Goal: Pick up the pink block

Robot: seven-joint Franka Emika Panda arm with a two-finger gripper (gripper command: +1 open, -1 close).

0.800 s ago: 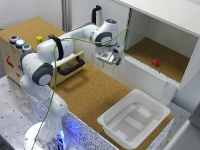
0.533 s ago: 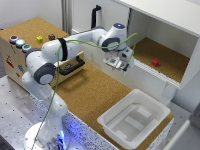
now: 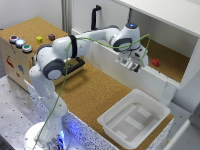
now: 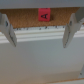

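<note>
The pink block (image 3: pixel 155 62) is a tiny reddish cube lying on the cork floor inside the white open-fronted box (image 3: pixel 172 85). In the wrist view it (image 4: pixel 44 15) shows beyond the box's white front wall, bearing a dark letter. My gripper (image 3: pixel 131 65) hovers over the box's front wall, to the exterior view's left of the block and apart from it. Its fingers (image 4: pixel 7 31) stand wide apart with nothing between them; the gripper (image 4: pixel 37 36) is open.
A white plastic tray (image 3: pixel 132 120) sits near the cork table's front edge. A wooden box (image 3: pixel 20 55) at the exterior view's left carries coloured buttons, a small yellow cube (image 3: pixel 39 39) and a dark purple cube (image 3: pixel 51 36). A black handle is fixed to the white door behind it.
The arm has swung toward the exterior view's right, carrying the gripper from over the cork table to the white box's front wall, closer to the pink block.
</note>
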